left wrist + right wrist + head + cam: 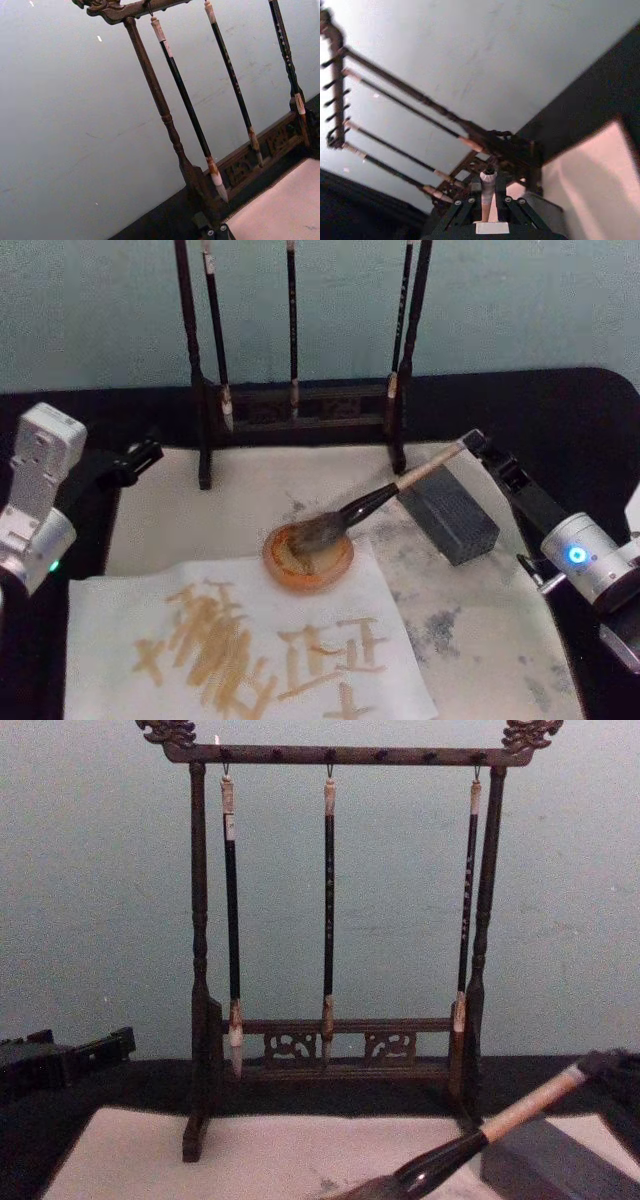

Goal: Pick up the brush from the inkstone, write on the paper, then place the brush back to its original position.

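The brush (pixel 385 495) is held slantwise at mid-table. At far left, the left gripper (pixel 138 456) is parked beside the stained cream mat (pixel 480 640); it is fully open. The paper (pixel 120 640), marked with tan strokes, is laid front left. The bristles are dipped into an orange dish (pixel 340 565). The handle passes over the inkstone (pixel 450 515), its top clamped by the right gripper (pixel 469 445).

A plain pale teal wall (pixel 90 870) rises behind the black tabletop (pixel 560 410) in dim, even light.
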Controlling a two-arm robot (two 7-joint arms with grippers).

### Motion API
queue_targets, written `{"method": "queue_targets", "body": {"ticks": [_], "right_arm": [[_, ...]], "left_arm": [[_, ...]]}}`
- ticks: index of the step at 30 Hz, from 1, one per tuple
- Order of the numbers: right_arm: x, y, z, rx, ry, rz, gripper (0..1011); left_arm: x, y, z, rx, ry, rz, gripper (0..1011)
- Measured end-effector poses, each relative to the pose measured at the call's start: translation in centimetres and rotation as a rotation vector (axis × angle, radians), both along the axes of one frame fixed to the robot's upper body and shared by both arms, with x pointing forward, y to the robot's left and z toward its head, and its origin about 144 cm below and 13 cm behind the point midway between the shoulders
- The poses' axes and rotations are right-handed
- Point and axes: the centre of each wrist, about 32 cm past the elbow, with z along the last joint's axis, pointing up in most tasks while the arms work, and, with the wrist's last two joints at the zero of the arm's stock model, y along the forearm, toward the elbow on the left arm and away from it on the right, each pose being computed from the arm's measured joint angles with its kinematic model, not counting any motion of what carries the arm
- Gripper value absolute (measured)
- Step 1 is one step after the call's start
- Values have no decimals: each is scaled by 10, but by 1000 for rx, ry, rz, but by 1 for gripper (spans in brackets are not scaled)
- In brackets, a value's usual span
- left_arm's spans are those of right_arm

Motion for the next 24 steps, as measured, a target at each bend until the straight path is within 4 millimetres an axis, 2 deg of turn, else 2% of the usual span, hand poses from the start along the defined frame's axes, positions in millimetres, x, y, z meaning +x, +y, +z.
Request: {"method": "queue_targets", "body": {"ticks": [15,24], "right_arm": [[-8,21,34,-167,-115,96,164],[-15,25,56,-235,-184,94,164]], "left_arm": [[0,0,0,0,0,0,1002],[0,0,0,0,0,0,1002]]}}
